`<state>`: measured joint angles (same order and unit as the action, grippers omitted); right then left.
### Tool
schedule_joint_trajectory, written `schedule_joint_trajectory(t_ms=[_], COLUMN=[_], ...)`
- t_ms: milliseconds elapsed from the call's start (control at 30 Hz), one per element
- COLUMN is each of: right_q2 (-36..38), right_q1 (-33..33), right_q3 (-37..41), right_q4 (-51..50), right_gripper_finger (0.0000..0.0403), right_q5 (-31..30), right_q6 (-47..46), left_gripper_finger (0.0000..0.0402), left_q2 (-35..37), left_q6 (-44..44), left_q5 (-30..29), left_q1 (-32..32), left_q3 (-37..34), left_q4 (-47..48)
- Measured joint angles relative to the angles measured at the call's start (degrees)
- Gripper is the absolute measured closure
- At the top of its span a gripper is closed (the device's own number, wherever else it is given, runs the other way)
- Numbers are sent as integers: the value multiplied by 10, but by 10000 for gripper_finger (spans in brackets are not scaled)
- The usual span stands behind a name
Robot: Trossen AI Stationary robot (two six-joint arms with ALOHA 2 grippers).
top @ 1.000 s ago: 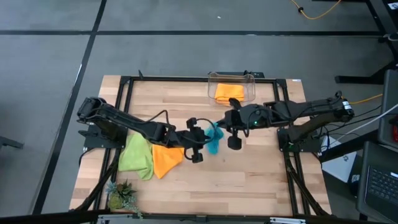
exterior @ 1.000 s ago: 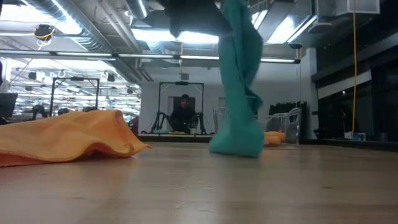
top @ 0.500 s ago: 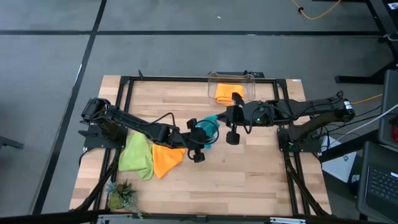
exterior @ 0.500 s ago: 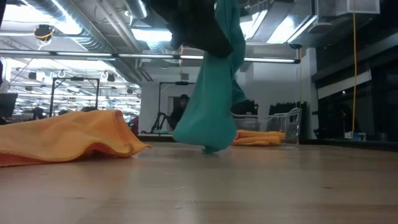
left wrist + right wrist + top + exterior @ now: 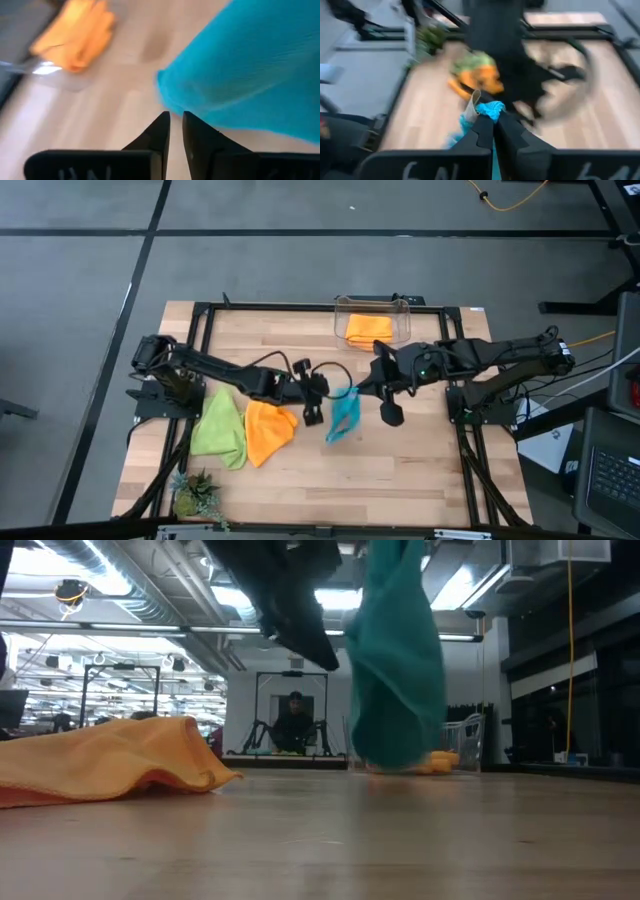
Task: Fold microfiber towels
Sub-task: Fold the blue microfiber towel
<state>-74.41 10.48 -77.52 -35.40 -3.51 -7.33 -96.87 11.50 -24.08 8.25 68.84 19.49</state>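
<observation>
**Hanging blue towel pinched by the right gripper**

Pinching the top edge of the blue towel (image 5: pixel 345 416), the right gripper (image 5: pixel 494 121) has its fingers closed tight on the cloth, which shows bunched at their tips in the right wrist view. The towel hangs from there above mid-table, long axis running up and down, its lower end close to the wood or just off it in the low view (image 5: pixel 397 660).

Just beside it, the left gripper (image 5: pixel 314 401) hangs with its fingers (image 5: pixel 159 132) nearly together and nothing between them; the blue cloth lies past their tips, apart from them.

Left of that arm an orange towel (image 5: pixel 267 432) lies crumpled on the table (image 5: pixel 400 470), touching a green towel (image 5: pixel 220 427) farther left. A second orange towel (image 5: pixel 367 328) rests in a clear bin (image 5: pixel 338 320) at the far edge, behind the grippers. A small plant (image 5: pixel 195 495) stands at the near left corner. A person (image 5: pixel 294 720) shows in the room beyond.
</observation>
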Motion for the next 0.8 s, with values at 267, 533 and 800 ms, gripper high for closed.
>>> schedule_joint_trajectory(t_ms=[267,533,800], right_q2=[-4,-19,-28], right_q1=[0,0,-1], right_q3=[0,0,0], right_q4=[-21,-21,-19], right_gripper_finger=[398,398,398], right_q5=[-70,-74,-75], right_q6=[6,16,16], left_gripper_finger=[356,357,357], left_q2=[-9,-15,-7], left_q6=[-14,-29,-31], left_q5=[52,16,-12], left_q1=[36,36,40], left_q3=[1,0,1], left_q4=[-67,-109,-198])
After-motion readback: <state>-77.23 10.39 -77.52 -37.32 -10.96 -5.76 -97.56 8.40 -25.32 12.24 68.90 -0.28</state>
